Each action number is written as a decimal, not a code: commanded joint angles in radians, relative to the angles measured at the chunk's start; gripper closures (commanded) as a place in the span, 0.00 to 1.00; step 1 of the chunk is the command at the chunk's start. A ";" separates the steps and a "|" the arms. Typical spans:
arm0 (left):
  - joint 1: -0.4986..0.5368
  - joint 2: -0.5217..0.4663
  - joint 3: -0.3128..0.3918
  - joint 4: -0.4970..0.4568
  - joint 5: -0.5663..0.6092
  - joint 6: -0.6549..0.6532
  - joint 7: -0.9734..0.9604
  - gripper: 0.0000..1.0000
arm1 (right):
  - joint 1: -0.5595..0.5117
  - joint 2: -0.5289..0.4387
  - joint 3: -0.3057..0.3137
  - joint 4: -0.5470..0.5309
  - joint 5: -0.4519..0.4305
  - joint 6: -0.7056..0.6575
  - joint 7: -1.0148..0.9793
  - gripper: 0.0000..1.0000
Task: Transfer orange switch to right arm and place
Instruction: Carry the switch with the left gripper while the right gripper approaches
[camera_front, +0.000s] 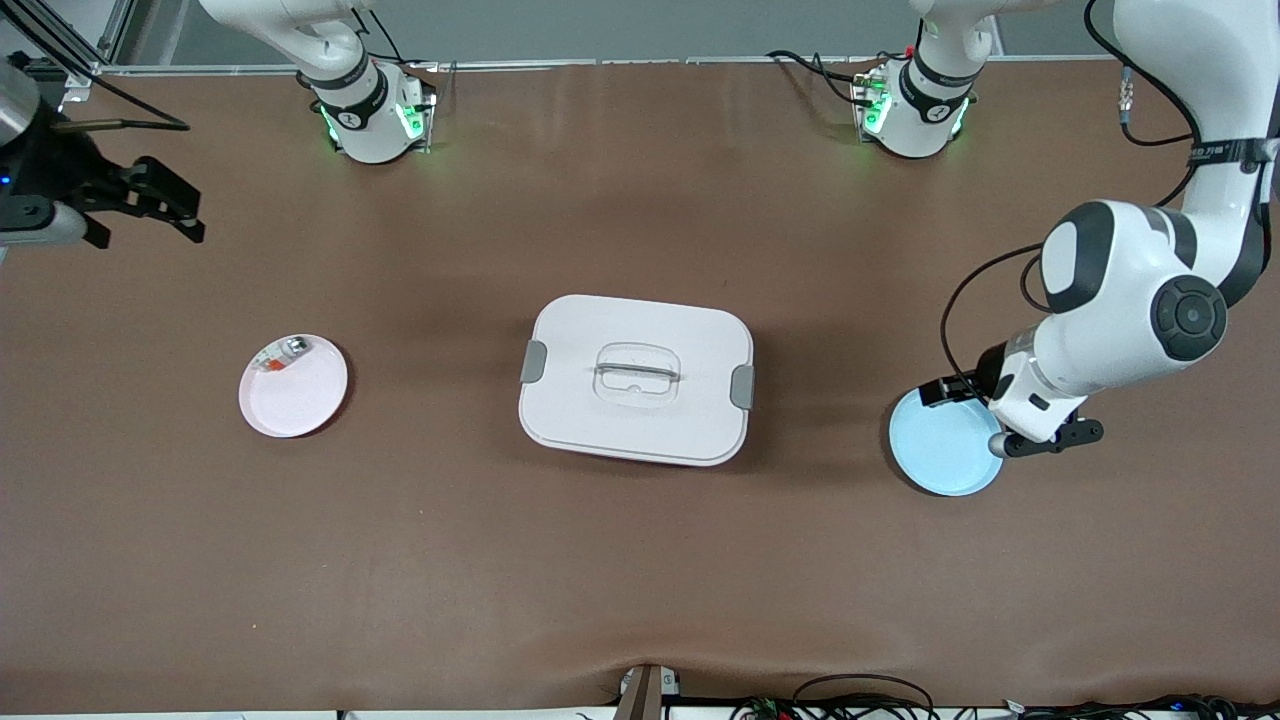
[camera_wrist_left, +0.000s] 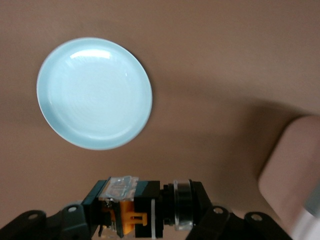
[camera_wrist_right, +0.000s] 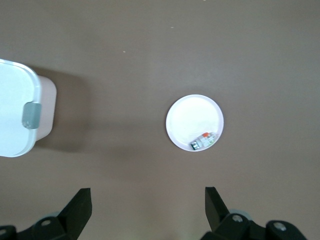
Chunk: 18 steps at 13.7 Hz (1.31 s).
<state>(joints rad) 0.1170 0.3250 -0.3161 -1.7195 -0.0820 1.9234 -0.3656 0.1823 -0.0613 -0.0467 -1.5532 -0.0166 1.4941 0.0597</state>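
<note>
My left gripper (camera_front: 950, 392) hangs over the edge of the light blue plate (camera_front: 945, 445) at the left arm's end of the table. In the left wrist view the gripper (camera_wrist_left: 145, 212) is shut on the orange switch (camera_wrist_left: 131, 206), a stubby black piece with orange parts, held above the table beside the blue plate (camera_wrist_left: 95, 93). My right gripper (camera_front: 165, 205) is open and empty, up in the air over the right arm's end of the table. Its fingers (camera_wrist_right: 80, 207) stand wide apart in the right wrist view.
A pink plate (camera_front: 300, 395) holds a clear-whitish piece with red-orange bits (camera_front: 283, 355); both show in the right wrist view (camera_wrist_right: 192, 117), (camera_wrist_right: 203, 141). A white lidded box (camera_front: 636, 380) with a handle sits mid-table, also in the right wrist view (camera_wrist_right: 17, 112).
</note>
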 joint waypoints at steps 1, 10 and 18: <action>0.006 0.002 -0.049 0.092 -0.074 -0.144 -0.088 1.00 | 0.109 0.005 -0.001 0.019 -0.009 -0.018 0.148 0.00; 0.003 0.006 -0.260 0.181 -0.393 -0.218 -0.547 1.00 | 0.421 0.023 0.001 -0.073 0.149 0.211 0.690 0.00; -0.075 0.035 -0.294 0.182 -0.692 -0.167 -0.728 1.00 | 0.503 0.026 0.001 -0.234 0.366 0.662 0.902 0.00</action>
<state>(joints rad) 0.0669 0.3338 -0.6045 -1.5610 -0.7314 1.7332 -1.0443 0.6546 -0.0212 -0.0354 -1.7613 0.2845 2.0902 0.8956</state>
